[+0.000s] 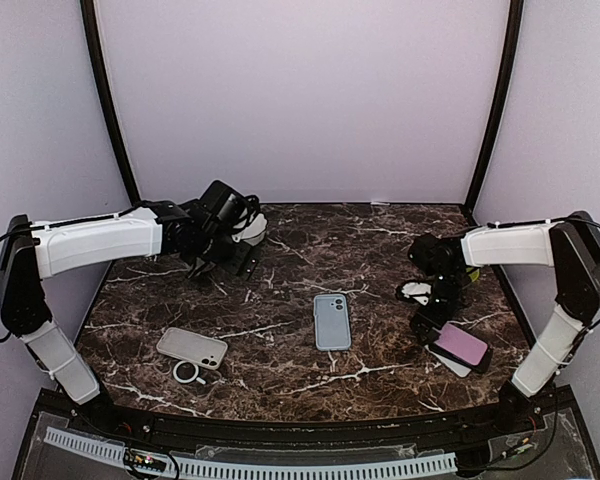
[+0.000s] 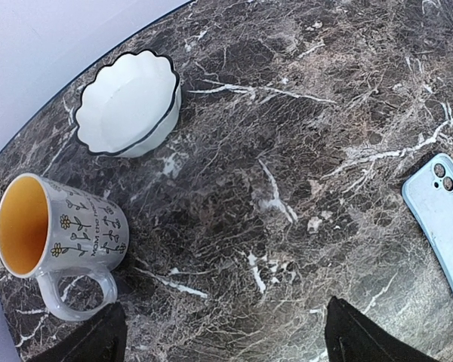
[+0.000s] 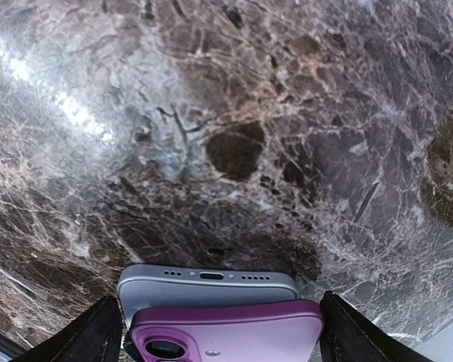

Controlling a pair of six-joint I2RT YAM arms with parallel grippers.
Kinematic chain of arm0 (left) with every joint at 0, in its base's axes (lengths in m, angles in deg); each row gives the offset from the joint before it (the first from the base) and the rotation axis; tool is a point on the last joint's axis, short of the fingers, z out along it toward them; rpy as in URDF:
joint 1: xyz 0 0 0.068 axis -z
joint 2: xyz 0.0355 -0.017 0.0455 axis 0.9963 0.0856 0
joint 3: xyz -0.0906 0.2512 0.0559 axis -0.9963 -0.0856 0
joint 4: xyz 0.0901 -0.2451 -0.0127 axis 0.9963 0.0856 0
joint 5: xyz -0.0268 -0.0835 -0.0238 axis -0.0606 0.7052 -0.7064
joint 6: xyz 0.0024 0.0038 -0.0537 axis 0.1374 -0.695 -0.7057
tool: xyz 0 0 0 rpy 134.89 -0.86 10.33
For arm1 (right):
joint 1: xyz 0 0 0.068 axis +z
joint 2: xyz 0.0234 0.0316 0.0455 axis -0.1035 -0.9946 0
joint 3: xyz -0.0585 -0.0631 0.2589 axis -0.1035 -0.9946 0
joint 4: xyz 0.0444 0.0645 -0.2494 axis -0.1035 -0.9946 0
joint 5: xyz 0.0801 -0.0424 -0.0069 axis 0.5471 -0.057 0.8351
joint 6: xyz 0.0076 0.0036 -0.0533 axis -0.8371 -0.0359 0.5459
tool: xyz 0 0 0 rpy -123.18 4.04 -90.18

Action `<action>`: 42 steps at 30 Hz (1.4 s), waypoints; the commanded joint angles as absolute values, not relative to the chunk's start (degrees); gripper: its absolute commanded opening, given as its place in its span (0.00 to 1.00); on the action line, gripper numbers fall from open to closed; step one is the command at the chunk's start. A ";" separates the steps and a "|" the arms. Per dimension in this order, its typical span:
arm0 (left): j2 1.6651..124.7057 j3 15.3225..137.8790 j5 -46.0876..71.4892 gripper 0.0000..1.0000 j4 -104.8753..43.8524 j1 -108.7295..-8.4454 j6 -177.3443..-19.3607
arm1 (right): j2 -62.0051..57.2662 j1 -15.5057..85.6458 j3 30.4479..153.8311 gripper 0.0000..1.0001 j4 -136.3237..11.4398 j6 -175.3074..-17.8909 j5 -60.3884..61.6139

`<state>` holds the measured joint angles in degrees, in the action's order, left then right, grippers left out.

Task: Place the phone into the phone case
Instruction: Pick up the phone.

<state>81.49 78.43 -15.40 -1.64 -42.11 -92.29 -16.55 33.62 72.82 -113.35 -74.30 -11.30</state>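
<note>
Right gripper (image 3: 223,332) is spread wide and sits low over a two-layer stack off to the right of the blue handset (image 1: 332,321). The stack is a silver phone (image 3: 208,285) lying flat on the marble table (image 1: 380,250) with a purple case (image 3: 234,320) on top of it, camera cutout showing. The fingers bracket the stack's long sides, which we reckon is so a squeeze catches the narrow width. They look right up against the edges, but we can't tell if they're pressing, so we'd call it not gripped yet.

Left gripper (image 2: 226,335) is spread too, with nothing between its fingers. It hangs behind and left of the blue handset, by a flowery mug (image 2: 60,226) and a scalloped white bowl (image 2: 128,102), probably parked there to leave room. A pale case (image 1: 192,347) with a ring (image 1: 187,372) lies left of the blue handset. Our guess is the phone isn't seated in the case, just underneath it.
</note>
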 commanded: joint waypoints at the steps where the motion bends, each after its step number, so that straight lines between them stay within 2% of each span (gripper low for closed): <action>1: 81.27 80.02 -16.13 0.93 -0.60 -41.96 -91.79 | -17.09 33.54 74.82 0.89 -113.13 -73.91 -9.99; 8: 81.38 80.11 -16.90 0.93 -0.42 -41.96 -91.46 | -16.76 33.53 73.99 0.79 -112.98 -74.28 -10.19; 27: 81.75 80.25 -16.50 0.93 -0.16 -41.88 -91.25 | -16.50 33.54 71.39 0.82 -111.99 -74.19 -14.47; 30: 81.80 80.24 -16.26 0.93 -0.20 -41.93 -91.26 | -16.21 33.50 71.89 0.75 -112.36 -74.11 -13.97; 35: 81.78 80.28 -15.92 0.93 -0.13 -41.94 -91.26 | -15.37 33.54 72.43 0.50 -112.51 -74.05 -14.03; 42: 81.65 80.37 -15.70 0.93 -0.03 -41.93 -91.30 | -14.85 33.52 76.93 0.44 -114.72 -74.84 -13.01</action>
